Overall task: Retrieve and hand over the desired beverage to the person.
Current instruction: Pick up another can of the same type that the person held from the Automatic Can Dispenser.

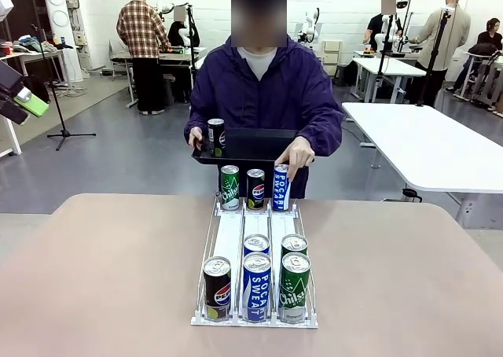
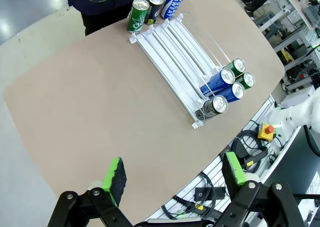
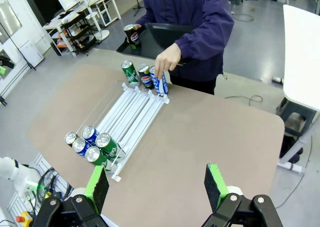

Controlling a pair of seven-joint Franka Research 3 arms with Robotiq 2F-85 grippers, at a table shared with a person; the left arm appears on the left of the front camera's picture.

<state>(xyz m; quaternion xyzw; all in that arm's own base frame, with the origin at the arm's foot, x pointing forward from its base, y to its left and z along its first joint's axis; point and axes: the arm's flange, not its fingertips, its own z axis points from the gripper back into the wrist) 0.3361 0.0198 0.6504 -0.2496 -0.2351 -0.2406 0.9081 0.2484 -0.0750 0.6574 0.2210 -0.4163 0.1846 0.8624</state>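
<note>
The person (image 1: 259, 90) in a dark purple jacket stands at the far side. One hand holds a black tray (image 1: 251, 146) carrying a Pepsi can (image 1: 216, 137). The other hand (image 1: 297, 154) grips a blue Pocari Sweat can (image 1: 280, 190) at the far end of the white three-lane rack (image 1: 228, 235), beside a green can (image 1: 229, 188) and another Pepsi can (image 1: 255, 189). Several more cans stand at the rack's near end (image 1: 256, 282). My left gripper (image 2: 175, 172) hangs open high over the table's left side. High over the near right side, my right gripper (image 3: 156, 182) is open too.
The brown table (image 1: 102, 278) is bare on both sides of the rack. A white table (image 1: 440, 145) stands at the back right and a tripod (image 1: 63, 97) at the back left. Cables and a red stop button (image 2: 266, 131) lie below the near table edge.
</note>
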